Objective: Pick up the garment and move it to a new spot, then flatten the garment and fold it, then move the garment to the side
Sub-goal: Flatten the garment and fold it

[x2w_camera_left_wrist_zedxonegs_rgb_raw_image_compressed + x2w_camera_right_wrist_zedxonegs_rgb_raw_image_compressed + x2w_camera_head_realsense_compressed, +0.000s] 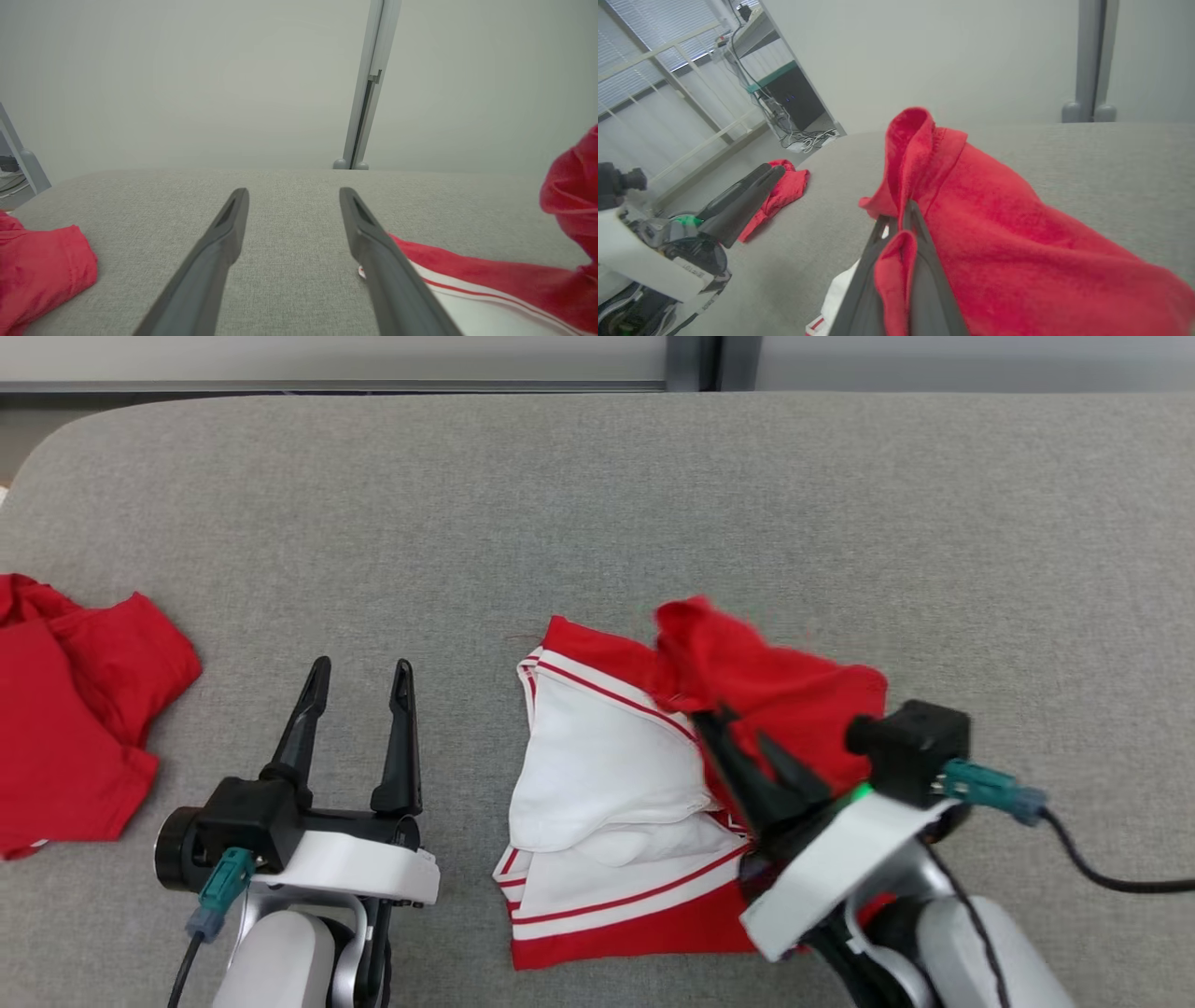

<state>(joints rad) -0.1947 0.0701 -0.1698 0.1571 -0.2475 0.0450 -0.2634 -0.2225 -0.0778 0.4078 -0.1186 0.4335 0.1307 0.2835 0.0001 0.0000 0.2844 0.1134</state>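
Head view shows us the limp red-and-white knitted garment (607, 784) lying mid-front on the grey woven surface (597, 504), one red flap clamped in our right end effector (744, 728), the left end effector (362, 667) apart and empty; we judge it light, soft, slump-prone, best gripped at hemmed corners.
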